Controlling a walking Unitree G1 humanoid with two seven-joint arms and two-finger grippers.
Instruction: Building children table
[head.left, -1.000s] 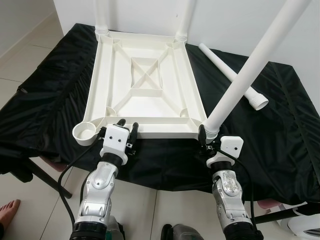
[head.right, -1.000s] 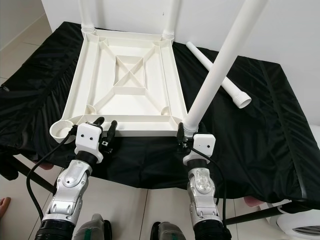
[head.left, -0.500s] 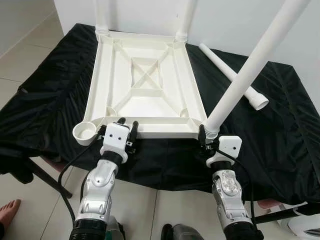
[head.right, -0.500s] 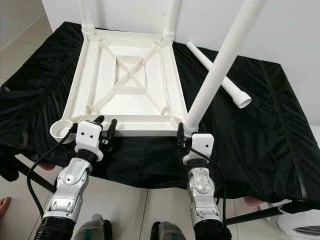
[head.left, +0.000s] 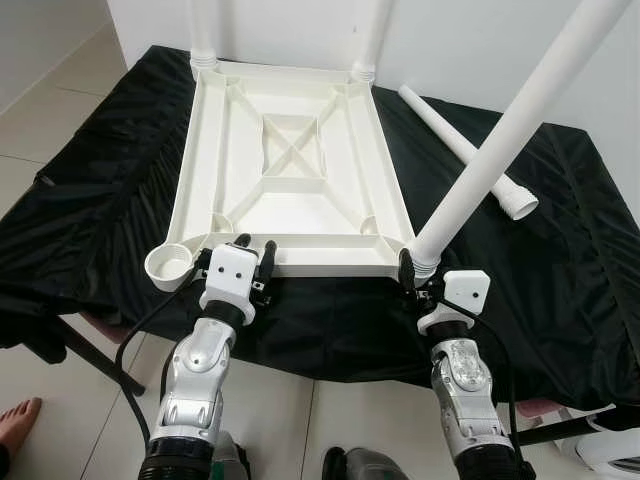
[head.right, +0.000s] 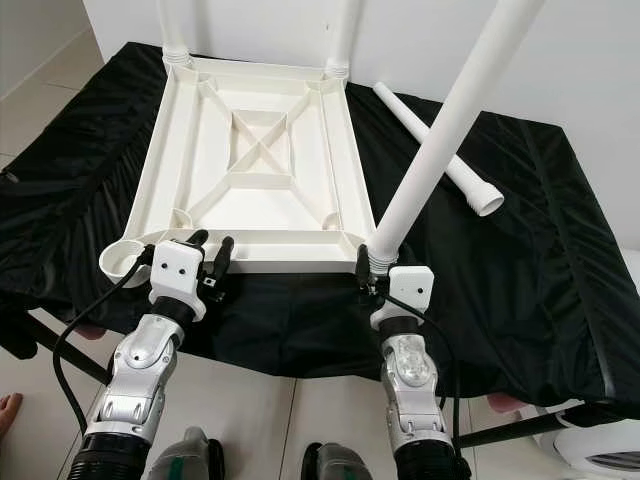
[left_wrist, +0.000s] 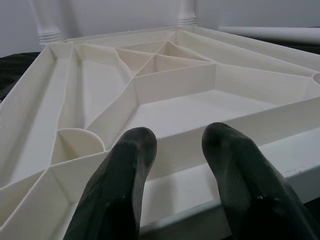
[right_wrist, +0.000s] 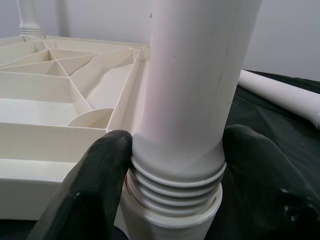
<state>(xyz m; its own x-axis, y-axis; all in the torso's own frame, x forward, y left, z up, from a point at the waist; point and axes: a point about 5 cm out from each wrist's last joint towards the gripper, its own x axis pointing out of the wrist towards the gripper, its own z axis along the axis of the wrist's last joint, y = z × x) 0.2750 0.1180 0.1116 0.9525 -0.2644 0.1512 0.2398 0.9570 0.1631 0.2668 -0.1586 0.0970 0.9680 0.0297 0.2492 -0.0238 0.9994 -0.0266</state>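
My right gripper (right_wrist: 172, 175) clamps the third leg (head.left: 500, 140) at the upturned tabletop's (head.left: 290, 170) near right socket, threads exposed, my left gripper (left_wrist: 177, 175) sits parted at its near edge, and I judge the loose leg (head.left: 465, 150) beyond remains.

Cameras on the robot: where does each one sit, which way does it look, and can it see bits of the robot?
Left eye and right eye views: on the head, looking down at the upside-down tabletop; both silver arms show.
Left wrist view: looks along the left gripper, open at the tabletop's near edge.
Right wrist view: looks along the right gripper, clamped on the table leg.
Shared: the tabletop's ribs appear in all views.
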